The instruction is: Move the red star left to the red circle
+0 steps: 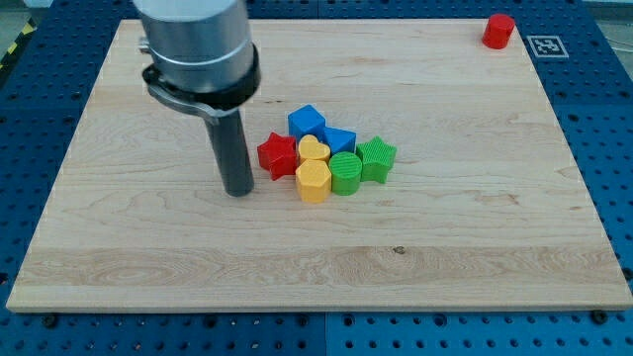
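The red star (278,155) lies at the left end of a tight cluster of blocks near the middle of the wooden board (148,247). The red circle (499,31) stands alone at the view's top right corner of the board. My tip (237,191) rests on the board just left of the red star, a small gap apart from it. The rod rises from the tip to the grey arm at the view's top left.
The cluster also holds a blue cube (307,122), a second blue block (339,139), a yellow heart (314,149), a yellow hexagon (314,182), a green cylinder (345,172) and a green star (376,158). A marker tag (546,45) sits beyond the top right corner.
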### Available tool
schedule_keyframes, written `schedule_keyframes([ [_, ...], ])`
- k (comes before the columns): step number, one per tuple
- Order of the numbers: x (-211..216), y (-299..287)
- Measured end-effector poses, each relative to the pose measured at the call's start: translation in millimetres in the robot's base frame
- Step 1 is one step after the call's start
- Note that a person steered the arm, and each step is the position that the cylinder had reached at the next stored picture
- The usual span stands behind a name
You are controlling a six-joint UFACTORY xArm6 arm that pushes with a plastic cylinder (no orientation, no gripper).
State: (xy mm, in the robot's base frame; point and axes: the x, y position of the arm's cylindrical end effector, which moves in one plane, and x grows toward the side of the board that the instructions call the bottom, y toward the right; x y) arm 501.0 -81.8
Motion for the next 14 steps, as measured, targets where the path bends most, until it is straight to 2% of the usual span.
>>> schedule_keyframes([
  [2,0.5,38.7],
  [4,-34.0,25.3],
  [6,-42.5,19.5],
  [10,-107.9,-4.9],
  [14,-117.0,27.1],
])
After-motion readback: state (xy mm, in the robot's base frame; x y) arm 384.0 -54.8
